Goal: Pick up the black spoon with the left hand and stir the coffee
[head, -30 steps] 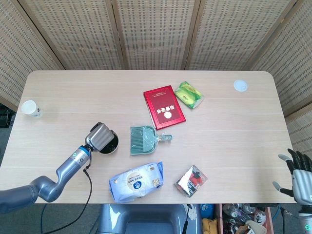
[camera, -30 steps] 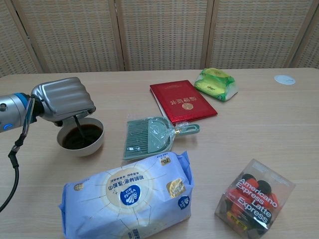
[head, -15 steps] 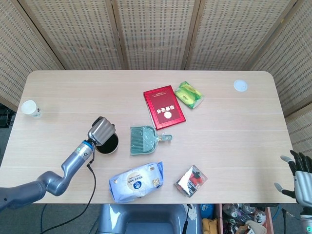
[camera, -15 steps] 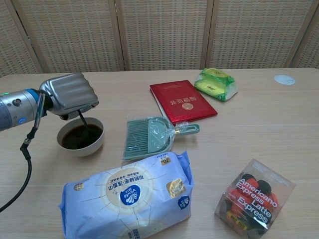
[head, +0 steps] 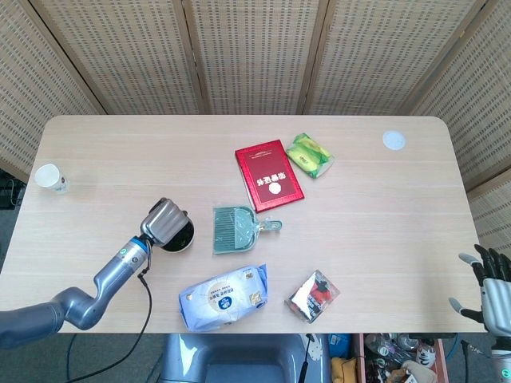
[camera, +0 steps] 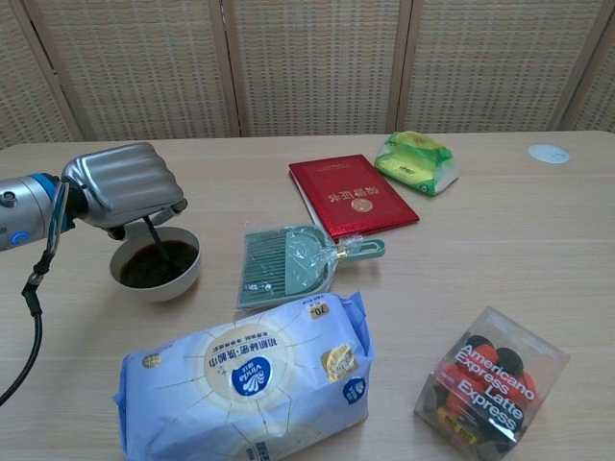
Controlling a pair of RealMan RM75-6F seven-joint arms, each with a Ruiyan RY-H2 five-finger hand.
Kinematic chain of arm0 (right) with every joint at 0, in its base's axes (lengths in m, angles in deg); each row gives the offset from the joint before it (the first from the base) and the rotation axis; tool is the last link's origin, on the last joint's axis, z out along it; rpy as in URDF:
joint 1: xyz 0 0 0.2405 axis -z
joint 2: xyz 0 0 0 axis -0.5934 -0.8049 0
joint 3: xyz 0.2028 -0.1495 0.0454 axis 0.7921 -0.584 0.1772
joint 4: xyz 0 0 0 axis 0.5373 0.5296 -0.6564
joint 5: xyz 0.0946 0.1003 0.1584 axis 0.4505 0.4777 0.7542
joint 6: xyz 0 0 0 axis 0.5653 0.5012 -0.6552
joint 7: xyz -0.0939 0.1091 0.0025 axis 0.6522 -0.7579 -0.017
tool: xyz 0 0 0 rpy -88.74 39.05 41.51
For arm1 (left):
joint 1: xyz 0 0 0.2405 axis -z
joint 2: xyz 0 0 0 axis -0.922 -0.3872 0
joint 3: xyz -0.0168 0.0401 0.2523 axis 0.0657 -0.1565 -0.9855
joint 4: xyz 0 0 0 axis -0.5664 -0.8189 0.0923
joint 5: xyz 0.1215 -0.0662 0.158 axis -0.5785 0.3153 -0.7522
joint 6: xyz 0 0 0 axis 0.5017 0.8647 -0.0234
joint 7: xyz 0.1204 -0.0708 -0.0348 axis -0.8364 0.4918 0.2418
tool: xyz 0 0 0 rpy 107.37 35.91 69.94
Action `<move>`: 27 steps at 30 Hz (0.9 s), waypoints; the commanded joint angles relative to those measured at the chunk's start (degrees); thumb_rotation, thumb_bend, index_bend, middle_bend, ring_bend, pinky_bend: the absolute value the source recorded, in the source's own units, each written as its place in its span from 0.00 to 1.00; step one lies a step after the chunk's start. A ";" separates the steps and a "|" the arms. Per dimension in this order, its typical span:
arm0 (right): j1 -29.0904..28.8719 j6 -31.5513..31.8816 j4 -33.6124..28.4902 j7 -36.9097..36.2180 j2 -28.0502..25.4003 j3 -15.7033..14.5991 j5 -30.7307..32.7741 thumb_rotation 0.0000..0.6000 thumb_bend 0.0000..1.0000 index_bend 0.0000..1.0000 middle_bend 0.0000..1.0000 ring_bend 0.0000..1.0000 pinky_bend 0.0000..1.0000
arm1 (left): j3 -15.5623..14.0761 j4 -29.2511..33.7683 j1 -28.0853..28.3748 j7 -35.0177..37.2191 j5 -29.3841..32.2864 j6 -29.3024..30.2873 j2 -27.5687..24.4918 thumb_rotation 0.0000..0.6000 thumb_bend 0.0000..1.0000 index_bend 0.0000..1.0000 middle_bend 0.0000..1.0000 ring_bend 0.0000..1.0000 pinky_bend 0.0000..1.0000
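Note:
A white bowl (camera: 154,286) (head: 185,243) of dark coffee (camera: 154,264) stands at the table's front left. My left hand (camera: 120,184) (head: 163,219) hovers just over it, gripping the thin black spoon (camera: 158,243) whose lower end dips into the coffee. In the head view the hand covers most of the bowl and the spoon is hidden. My right hand (head: 489,281) hangs beyond the table's right front corner, fingers spread, holding nothing.
Right of the bowl lies a green dustpan (camera: 288,264). A blue-white bag (camera: 245,379) lies in front, a coffee packet (camera: 490,379) at front right. A red book (camera: 351,195), green pack (camera: 415,158), white lid (camera: 549,153) and paper cup (head: 49,176) sit farther off.
The left hand has swung right and back left over the bowl, moving the spoon around in the coffee. The right hand has barely shifted.

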 commanded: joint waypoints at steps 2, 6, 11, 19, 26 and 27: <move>0.07 -0.03 0.08 -0.16 0.06 0.09 0.22 1.00 0.12 0.25 0.16 0.01 0.04 | 0.53 -0.86 0.51 -0.38 0.41 -0.25 0.93 1.00 0.44 0.63 0.92 0.82 0.79; 0.07 0.15 0.02 -0.10 -0.06 0.20 0.08 1.00 0.12 0.25 0.16 0.01 0.04 | 1.43 -2.95 1.17 -0.75 1.67 -0.89 1.99 1.00 0.44 0.63 0.92 0.82 0.79; 0.02 0.11 -0.04 -0.17 -0.16 0.23 -0.03 1.00 0.12 0.25 0.16 0.01 0.04 | 0.80 -2.82 0.52 -0.50 2.22 -0.77 1.52 1.00 0.44 0.63 0.92 0.82 0.79; -0.30 -0.03 0.03 -0.32 -0.02 0.29 -0.46 1.00 0.12 0.25 0.16 0.01 0.04 | 0.20 -1.80 -0.32 -0.91 2.83 -0.03 0.69 1.00 0.44 0.63 0.92 0.82 0.79; -0.25 0.07 0.05 -0.45 0.02 0.28 -0.50 1.00 0.12 0.25 0.16 0.01 0.04 | 0.29 -0.29 -0.38 -1.68 2.89 0.87 0.03 1.00 0.31 0.63 0.92 0.82 0.79; -0.23 0.09 0.03 -0.46 0.01 0.29 -0.49 1.00 0.12 0.25 0.16 0.01 0.04 | 0.28 -0.11 -0.39 -1.80 3.00 0.87 -0.04 1.00 0.29 0.63 0.92 0.82 0.79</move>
